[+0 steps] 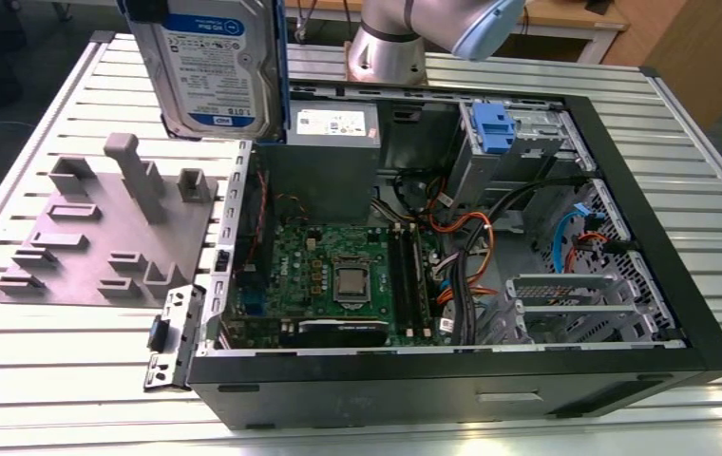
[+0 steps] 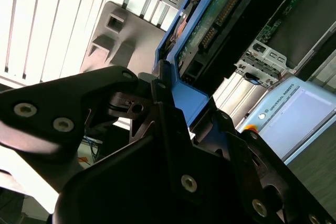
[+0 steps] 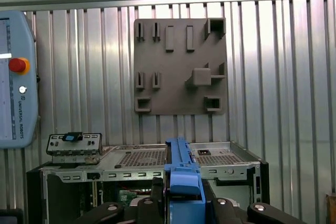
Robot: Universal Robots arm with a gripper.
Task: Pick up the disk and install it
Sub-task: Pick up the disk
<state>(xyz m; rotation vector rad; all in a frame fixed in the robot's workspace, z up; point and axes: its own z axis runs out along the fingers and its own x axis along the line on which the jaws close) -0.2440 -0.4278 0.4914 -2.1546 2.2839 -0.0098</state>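
The gripper (image 2: pixel 176 111) is closed on the disk (image 1: pixel 209 71), its 2 black fingers (image 2: pixel 134 106) clamped from either side on the blue end of the plastic carrier, which shows between them in both wrist views. In the exterior view the disk hangs upright at the upper left of the picture, lifted clear of the slatted metal table (image 1: pixel 69 380), with its white-and-blue label facing the camera and the blue carrier edge running down its right side. It sits above the far edge of the grey fixture plate (image 1: pixel 95 237), whose raised blocks and slots are bare, and just beside the far left corner of the open computer case (image 1: pixel 463 380). The second wrist view shows the disk's other face, a green circuit board with a row of connector pins, framed by the blue carrier. Inside the case the motherboard (image 1: pixel 335 275) lies flat, the grey power supply box (image 1: pixel 332 123) stands at the far wall, and a blue-tabbed carrier (image 1: pixel 494 128) sits in the bay on the exterior view's right of it. The arm (image 1: pixel 393 43) rises behind the case. A teach pendant (image 3: pixel 16 77) lies on the table in the first wrist view.
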